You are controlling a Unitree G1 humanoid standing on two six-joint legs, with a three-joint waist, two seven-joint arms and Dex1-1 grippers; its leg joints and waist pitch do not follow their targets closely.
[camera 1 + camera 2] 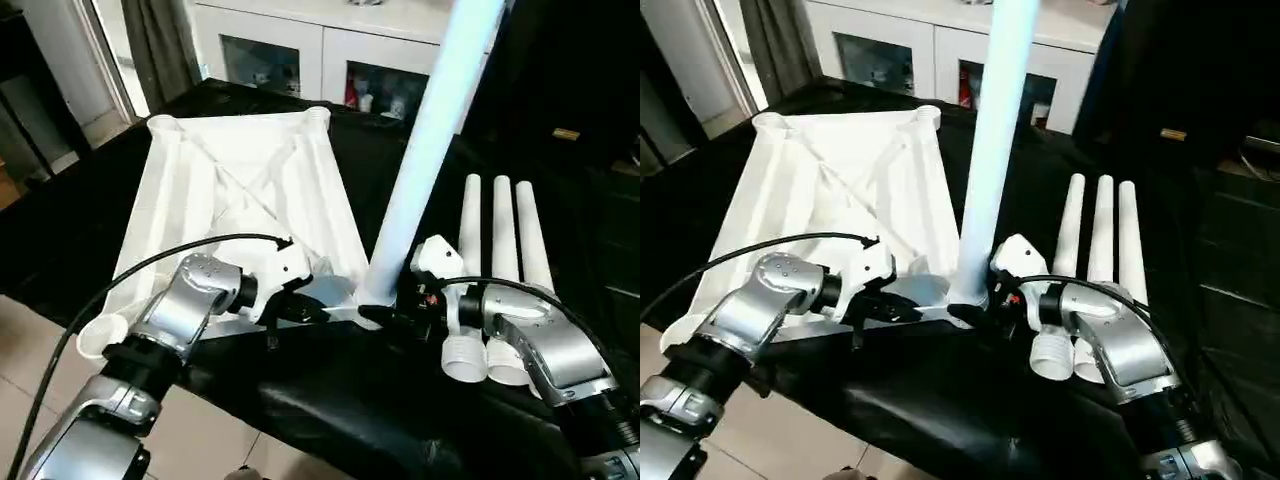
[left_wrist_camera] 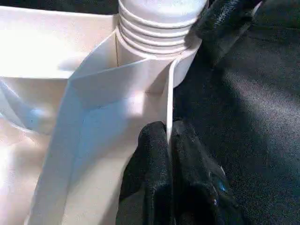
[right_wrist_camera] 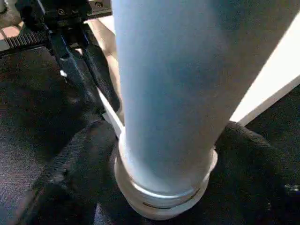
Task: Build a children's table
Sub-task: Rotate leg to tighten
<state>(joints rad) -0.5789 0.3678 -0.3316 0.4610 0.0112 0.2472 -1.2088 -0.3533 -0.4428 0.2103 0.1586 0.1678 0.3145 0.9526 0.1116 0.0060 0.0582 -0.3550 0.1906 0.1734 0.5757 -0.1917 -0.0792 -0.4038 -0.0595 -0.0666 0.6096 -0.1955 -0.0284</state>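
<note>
The white plastic children's table top (image 1: 250, 190) lies upside down on black cloth, its ribbed underside and diagonal braces facing up, with round sockets at the corners. One long white tubular leg (image 1: 425, 150) stands upright and slightly tilted in the near corner socket (image 2: 159, 51), its ridged end seated in the collar. Three more white legs (image 1: 500, 270) lie side by side just beside the panel, touching one another, flared threaded ends toward the near edge, narrow ends pointing away.
</note>
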